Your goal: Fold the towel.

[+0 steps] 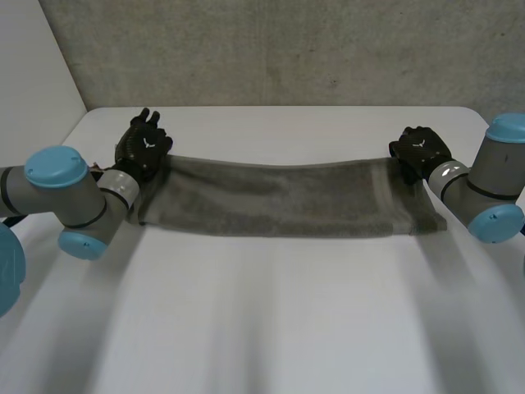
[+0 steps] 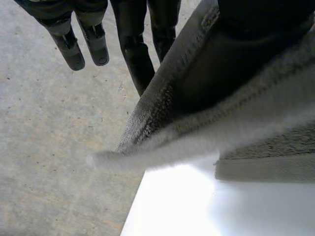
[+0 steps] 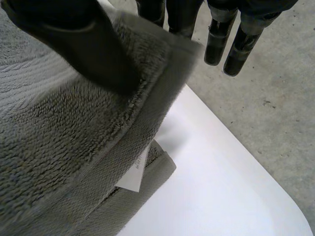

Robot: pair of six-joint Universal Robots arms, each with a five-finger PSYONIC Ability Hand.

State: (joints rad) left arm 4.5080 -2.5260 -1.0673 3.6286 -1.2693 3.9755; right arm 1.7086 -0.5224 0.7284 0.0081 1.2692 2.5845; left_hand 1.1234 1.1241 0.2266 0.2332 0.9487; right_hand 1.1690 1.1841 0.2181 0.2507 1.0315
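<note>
The towel (image 1: 287,201) stretches from 9 to 3 o'clock, its near edge on the desk (image 1: 271,328), and looks already doubled lengthwise. At 10 o'clock the left hand (image 1: 144,148) and at 2 o'clock the right hand (image 1: 420,149) each pinch a far corner between thumb and fingers. The crosswise folds are probably left to do.

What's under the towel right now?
The white table lies under the towel. In the right wrist view, a lower towel layer and a white label show beneath the raised edge. The table under the towel's middle is covered.
</note>
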